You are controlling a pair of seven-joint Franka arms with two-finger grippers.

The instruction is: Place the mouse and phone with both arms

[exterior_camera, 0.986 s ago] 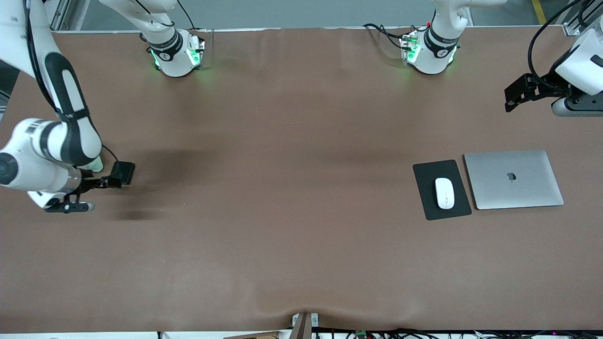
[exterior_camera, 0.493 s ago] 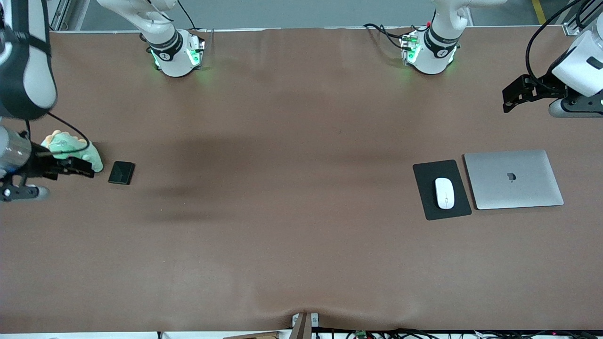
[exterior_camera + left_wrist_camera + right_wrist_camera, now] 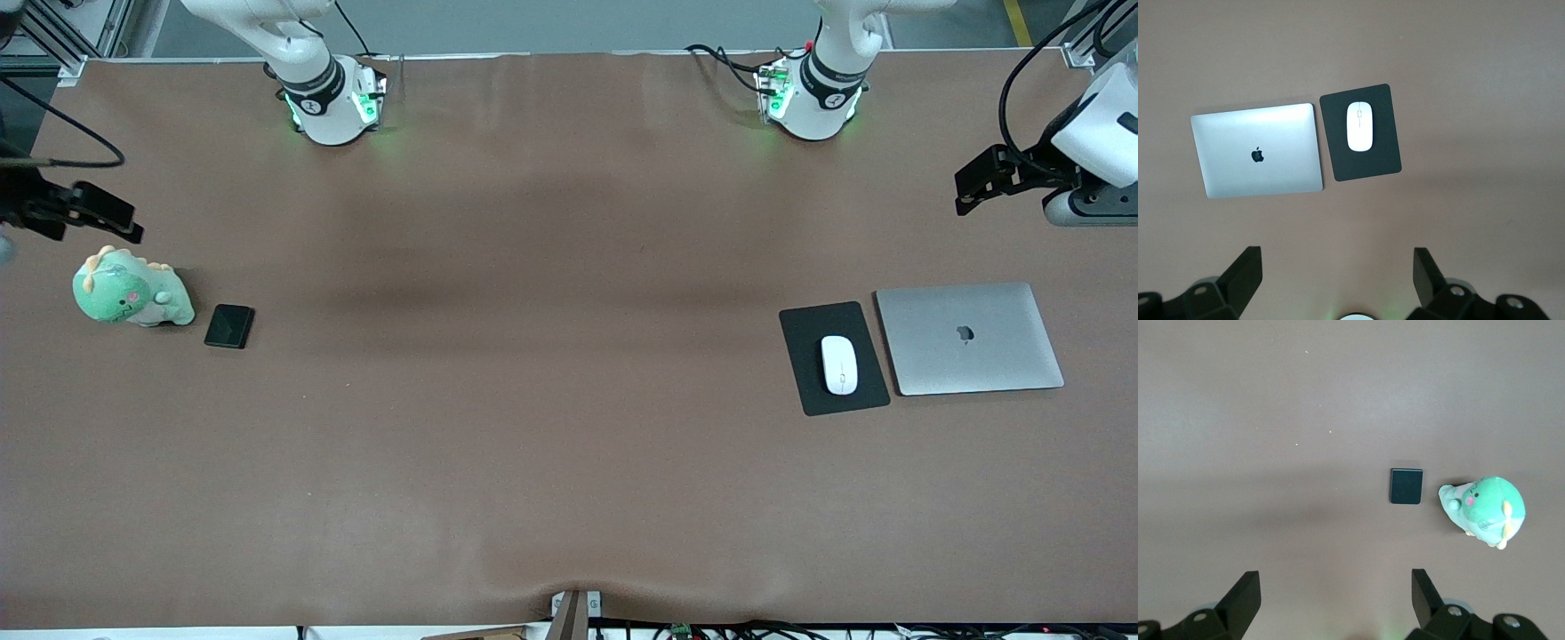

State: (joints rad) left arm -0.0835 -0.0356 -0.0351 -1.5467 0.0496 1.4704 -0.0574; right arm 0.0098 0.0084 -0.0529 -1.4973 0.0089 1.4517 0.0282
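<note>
Nearest the front camera, toward the left arm's end of the table [image 3: 551,444], a black mouse pad [image 3: 834,358] lies flat with the white mouse [image 3: 839,364] on it. The mouse's long axis runs nearer-to-farther from the camera, along the pad's longer side; which end is its front cannot be told. Just beside the pad, closer to the table's end, a closed silver laptop [image 3: 969,338] lies lid up, separated from the pad by a narrow gap.

Toward the right arm's end, the phone [image 3: 229,326] lies flat on the bare cloth, its long axis also running roughly nearer-to-farther, slightly skewed. A green plush dinosaur [image 3: 130,295] sits just beside it, closer to the table's end, apart from the phone.

The left gripper [image 3: 978,182] hangs high over the table's end, above and farther back than the laptop, its wrist camera facing down; its fingers [image 3: 1245,273] stand wide apart and empty. The right gripper [image 3: 98,213] hangs over the opposite end, above the plush, fingers [image 3: 1245,597] likewise spread wide, holding nothing.
</note>
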